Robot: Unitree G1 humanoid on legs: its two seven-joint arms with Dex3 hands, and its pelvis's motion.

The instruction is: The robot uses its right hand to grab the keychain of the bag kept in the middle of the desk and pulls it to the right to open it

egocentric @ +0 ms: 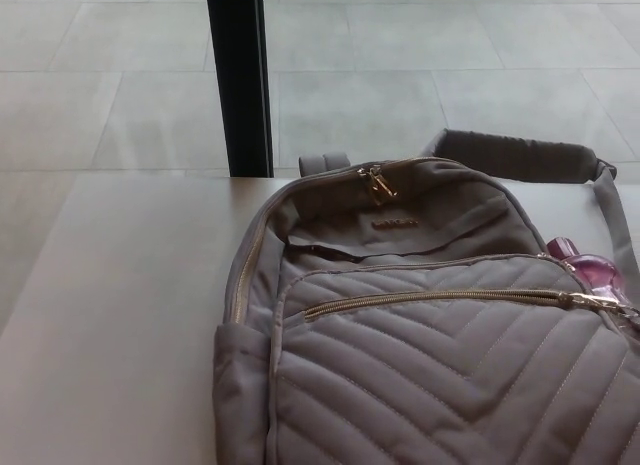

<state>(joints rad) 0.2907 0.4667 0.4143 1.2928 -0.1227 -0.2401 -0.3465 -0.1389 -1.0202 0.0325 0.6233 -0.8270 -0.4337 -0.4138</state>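
Pale floor tiles [420,95] fill the background beyond a light grey desk [110,315], and one black vertical post [240,80] rises from behind the desk's far edge. One grey quilted bag [430,375] lies flat on the desk, its top toward the far edge and its long axis running from near to far; it covers the middle and right of the surface and runs out of the picture at the bottom and right. It has one small carry loop [324,163] at the top and one padded shoulder strap [520,157] trailing off to the right. Three gold zipper lines show: one around the main compartment with a pair of pulls [380,182] at the top, one down the left side, and one front-pocket zipper [430,299] running left to right. The front pocket's slider and the keychain [600,275], a metal clasp and chain, sit at the right end of that zipper, at the bag's right edge. Neither robot hand is visible, so their fingers cannot be judged.
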